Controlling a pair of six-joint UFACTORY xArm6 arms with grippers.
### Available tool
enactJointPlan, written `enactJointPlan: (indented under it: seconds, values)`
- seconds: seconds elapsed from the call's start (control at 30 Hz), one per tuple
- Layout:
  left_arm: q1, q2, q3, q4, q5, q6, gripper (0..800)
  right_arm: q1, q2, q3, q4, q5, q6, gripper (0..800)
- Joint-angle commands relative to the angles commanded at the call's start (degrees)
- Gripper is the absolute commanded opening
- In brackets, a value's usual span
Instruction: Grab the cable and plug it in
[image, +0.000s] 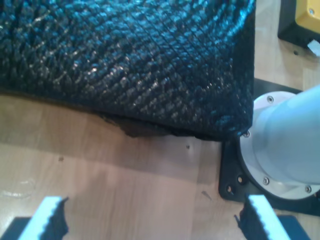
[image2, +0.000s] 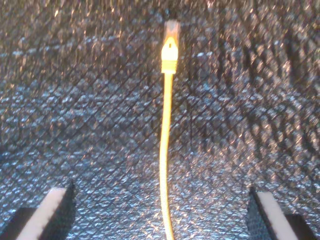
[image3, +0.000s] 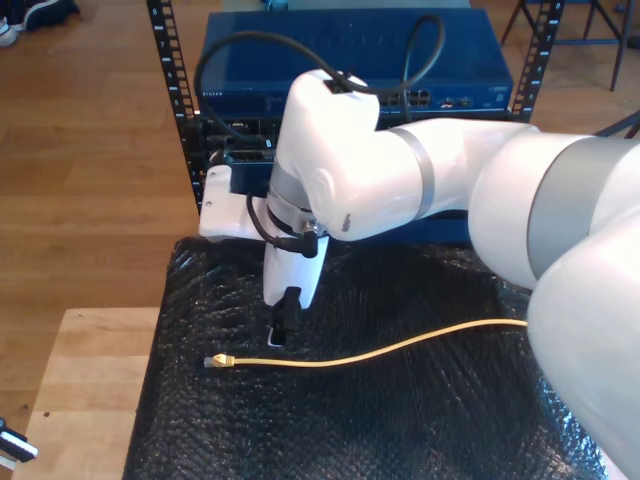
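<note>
Cable (image2: 165, 150) lies on black mat (image2: 75, 125); my second hand (image2: 162, 215) hangs above it, wide open and empty. My first hand (image: 150, 220) is open too, holding nothing.

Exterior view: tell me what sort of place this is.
Probably a lab or workshop set up for network-cabling tests: a blue rack-mounted network switch on a black rack frame, and a yellow network cable lying on a black padded mat over a wooden bench.

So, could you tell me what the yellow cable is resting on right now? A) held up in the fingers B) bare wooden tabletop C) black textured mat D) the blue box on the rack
C: the cable lies flat on the black textured mat, its plug ahead of my second gripper, whose fingers stand open on either side.
</note>
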Motion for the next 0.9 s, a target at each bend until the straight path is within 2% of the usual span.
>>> enactJointPlan:
  seconds: [0.4, 0.63, 0.9]
  values:
    - [0.0, 0.5, 0.4, -0.1, -0.4, -0.4, 800, 3.7, 7.2, -5.2, -4.2, 0.0, 5.1, 797]
    - [0.0, 0.6, 0.4, -0.4, -0.4, -0.4, 800, 5.8, 8.9, -5.4, -10.9, -0.1, 11.5, 796]
    - [0.0, 0.5, 0.4, -0.7, -0.4, -0.3, 800, 7.3, 10.5, -5.5, -11.1, -1.1, 12.0, 792]
